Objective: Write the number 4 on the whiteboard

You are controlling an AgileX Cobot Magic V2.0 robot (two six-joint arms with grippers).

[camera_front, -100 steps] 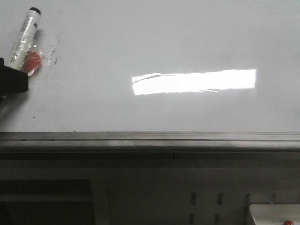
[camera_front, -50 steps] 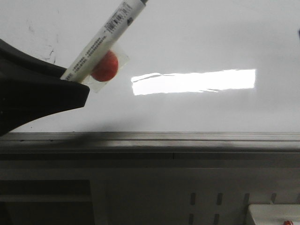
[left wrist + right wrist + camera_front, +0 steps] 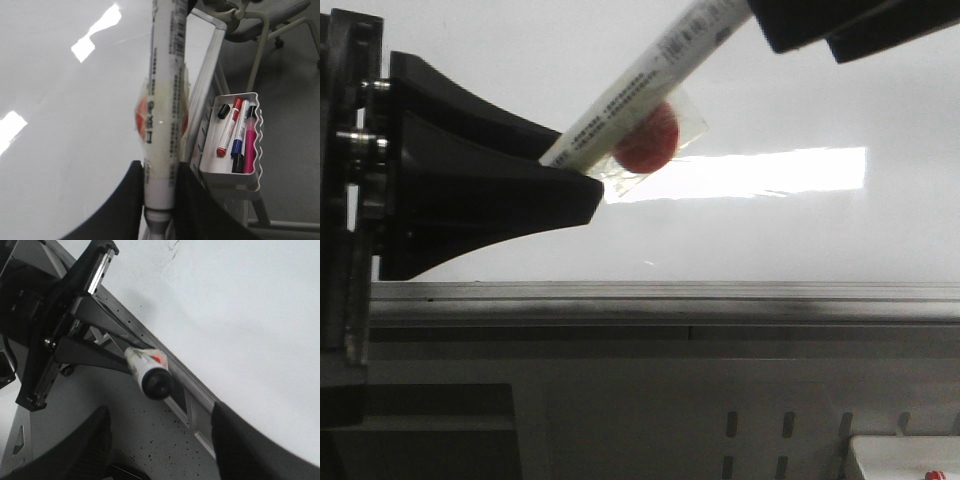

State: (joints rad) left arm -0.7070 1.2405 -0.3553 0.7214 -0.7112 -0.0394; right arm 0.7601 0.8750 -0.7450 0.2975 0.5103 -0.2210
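Now the left gripper (image 3: 570, 170), clamping the marker (image 3: 650, 75), is swinging toward the whiteboard's (image 3: 820, 240) centre as the partly open right gripper (image 3: 155, 440) is closing on its cap (image 3: 156, 382) at one o'clock; no 4 is showing.

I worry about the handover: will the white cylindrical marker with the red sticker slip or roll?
The white cylindrical marker looks rigid and light. Its smooth round barrel may slip or roll if released. Loose clear tape around the red sticker might snag the right hand, which is open.
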